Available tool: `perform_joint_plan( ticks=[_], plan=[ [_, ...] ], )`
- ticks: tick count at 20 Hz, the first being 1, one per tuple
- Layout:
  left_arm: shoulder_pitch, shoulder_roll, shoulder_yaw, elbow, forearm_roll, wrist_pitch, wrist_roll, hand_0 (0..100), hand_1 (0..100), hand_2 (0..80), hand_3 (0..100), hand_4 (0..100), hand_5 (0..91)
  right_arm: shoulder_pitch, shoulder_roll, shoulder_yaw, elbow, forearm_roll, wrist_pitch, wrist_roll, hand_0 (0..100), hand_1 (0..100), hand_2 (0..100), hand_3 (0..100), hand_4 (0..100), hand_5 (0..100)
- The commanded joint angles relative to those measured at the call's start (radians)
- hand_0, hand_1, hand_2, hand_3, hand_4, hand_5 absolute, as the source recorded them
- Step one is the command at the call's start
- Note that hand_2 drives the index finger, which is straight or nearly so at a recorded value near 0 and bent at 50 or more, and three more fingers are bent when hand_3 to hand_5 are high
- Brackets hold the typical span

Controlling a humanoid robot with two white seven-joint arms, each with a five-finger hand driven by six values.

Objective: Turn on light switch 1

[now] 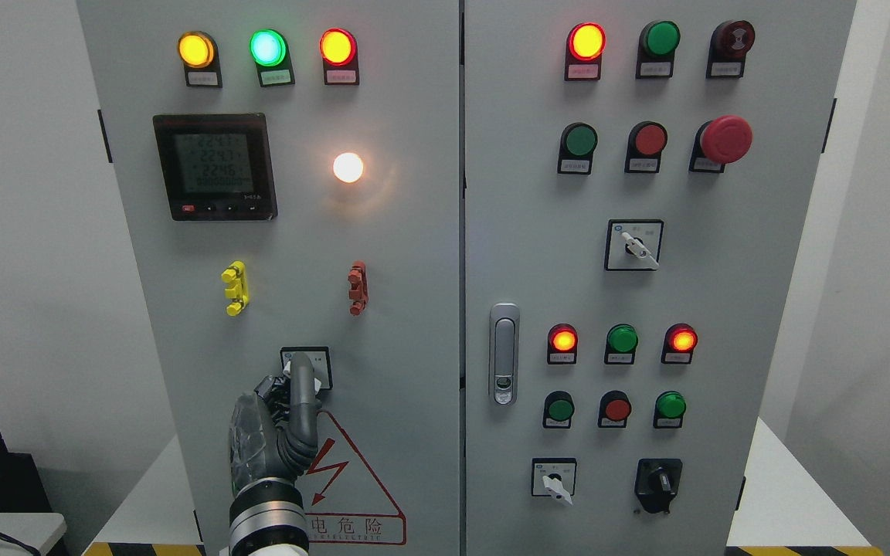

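In the head view, your left robot hand comes up from the bottom edge left of the middle and reaches the small rotary light switch low on the left door of the grey electrical cabinet. The switch sits on its square plate just above the red warning triangle, below and between the yellow clip and the red clip. One finger stands upright across the knob, with the other fingers curled beside it on the left; the robot hand looks clenched on the switch, though the knob itself is mostly hidden behind the finger, so you cannot confirm how firm the pinch is.

The round lamp to the right of the meter display glows bright white. Judging from that, the switch may already be in its on position, so check the lamp before you twist further.

To do the step well, keep the wrist square to the door and turn about the knob's own axis rather than dragging sideways, which could slide the fingers off the plate. Apply the twist smoothly and stop at the detent. Then release straight back from the door, keeping away from the clips above.

The right arm does not appear in this view.
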Motion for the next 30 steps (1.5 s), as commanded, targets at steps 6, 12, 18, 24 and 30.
perform_joint_plan(
  ticks=[6, 12, 18, 24, 30],
  plan=[
    [0.012, -0.001, 0.012, -0.002, 0.0, -0.005, 0.001, 27, 11, 52.5, 72, 79, 79.9, 0.0, 0.0, 0.0, 0.0, -0.018, 0.001, 0.0, 12, 39, 0, 0, 0, 0],
    [0.015, -0.001, 0.021, -0.004, 0.0, -0.005, 0.001, 26, 12, 52.7, 72, 79, 80.0, 0.0, 0.0, 0.0, 0.0, -0.017, 0.001, 0.0, 12, 39, 0, 0, 0, 0],
    [0.021, -0.001, 0.03, -0.004, 0.0, -0.005, 0.001, 25, 12, 53.0, 73, 79, 80.8, 0.0, 0.0, 0.0, 0.0, -0.017, 0.001, 0.0, 12, 39, 0, 0, 0, 0],
    [0.023, -0.001, 0.029, -0.007, 0.0, -0.008, 0.001, 16, 17, 53.4, 73, 80, 81.4, 0.0, 0.0, 0.0, 0.0, -0.017, 0.001, 0.0, 12, 39, 0, 0, 0, 0],
    [0.049, -0.001, 0.029, -0.033, 0.0, -0.009, 0.001, 1, 26, 54.4, 74, 80, 83.0, 0.0, 0.0, 0.0, 0.0, -0.018, 0.001, 0.0, 12, 39, 0, 0, 0, 0]
  ],
)
